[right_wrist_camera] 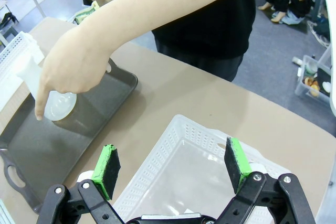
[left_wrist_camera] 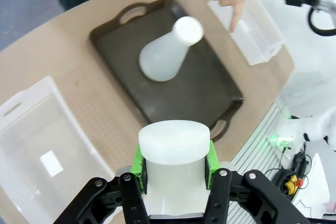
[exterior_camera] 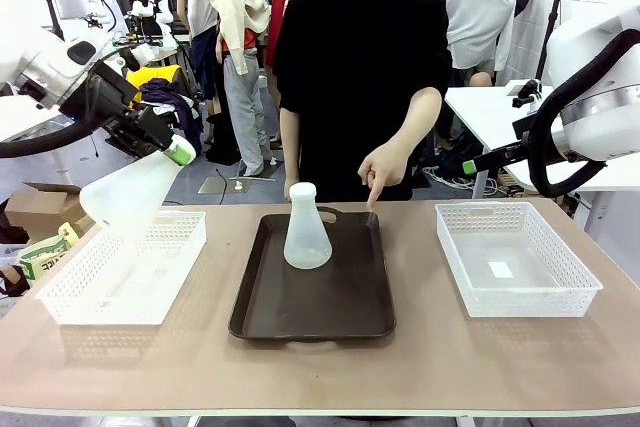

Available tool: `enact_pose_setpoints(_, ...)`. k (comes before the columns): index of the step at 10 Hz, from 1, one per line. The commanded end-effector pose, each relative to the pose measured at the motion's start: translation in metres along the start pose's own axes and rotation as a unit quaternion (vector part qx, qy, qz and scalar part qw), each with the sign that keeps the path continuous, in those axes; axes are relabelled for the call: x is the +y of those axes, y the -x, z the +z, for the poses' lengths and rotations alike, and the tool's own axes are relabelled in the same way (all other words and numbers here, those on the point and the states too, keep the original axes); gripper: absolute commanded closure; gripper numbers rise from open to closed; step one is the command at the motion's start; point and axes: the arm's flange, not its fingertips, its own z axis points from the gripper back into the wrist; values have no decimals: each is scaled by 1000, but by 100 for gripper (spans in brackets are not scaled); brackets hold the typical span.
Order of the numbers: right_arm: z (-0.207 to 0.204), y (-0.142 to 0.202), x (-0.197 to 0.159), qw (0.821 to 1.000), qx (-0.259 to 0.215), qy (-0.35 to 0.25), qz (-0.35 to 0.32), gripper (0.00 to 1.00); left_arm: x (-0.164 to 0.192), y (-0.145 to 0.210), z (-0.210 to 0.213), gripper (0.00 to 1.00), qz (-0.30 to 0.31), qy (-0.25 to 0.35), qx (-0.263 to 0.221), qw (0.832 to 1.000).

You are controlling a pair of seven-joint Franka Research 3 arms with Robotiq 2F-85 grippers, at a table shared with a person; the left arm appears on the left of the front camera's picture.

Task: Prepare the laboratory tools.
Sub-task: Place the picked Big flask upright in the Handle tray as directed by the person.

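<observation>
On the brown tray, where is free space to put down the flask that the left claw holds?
The near half of the tray, in front of the standing flask, is bare. The far right corner is crowded: the person's hand points down there. The left claw holds its flask above the left basket.

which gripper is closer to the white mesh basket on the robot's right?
Right. The right gripper hangs open just above that white mesh basket. The left gripper is up over the other basket at the far left, shut on a frosted conical flask.
</observation>
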Motion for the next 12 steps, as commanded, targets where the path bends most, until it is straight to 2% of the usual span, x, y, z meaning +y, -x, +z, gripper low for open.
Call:
enact_pose_setpoints(1,1,0,-1,1000,4,1,2,0,-17,-7,10,100,-70,102,-46,991)
enact_pose_setpoints(2,1,0,-1,1000,4,1,2,0,-32,-11,16,100,-126,150,-80,977)
enact_pose_setpoints(4,1,0,-1,1000,4,1,2,0,-57,-12,16,100,-228,204,-143,941)
enact_pose_setpoints(5,1,0,-1,1000,4,1,2,0,-68,-10,5,100,-323,236,-245,883)
enact_pose_setpoints(6,1,0,-1,1000,4,1,2,0,-80,-5,-11,100,-400,266,-235,845)
enact_pose_setpoints(7,1,0,-1,1000,4,1,2,0,-86,-4,-21,100,-435,278,-264,815)
enact_pose_setpoints(8,1,0,-1,1000,4,1,2,0,-86,-3,-34,100,-445,260,-285,808)
enact_pose_setpoints(9,1,0,-1,1000,4,1,2,0,-86,1,-46,100,-466,216,-280,811)
enact_pose_setpoints(11,1,0,-1,1000,4,1,2,0,-85,9,-65,100,-461,227,-292,806)
enact_pose_setpoints(12,1,0,-1,1000,4,1,2,0,-83,12,-69,100,-445,265,-305,799)
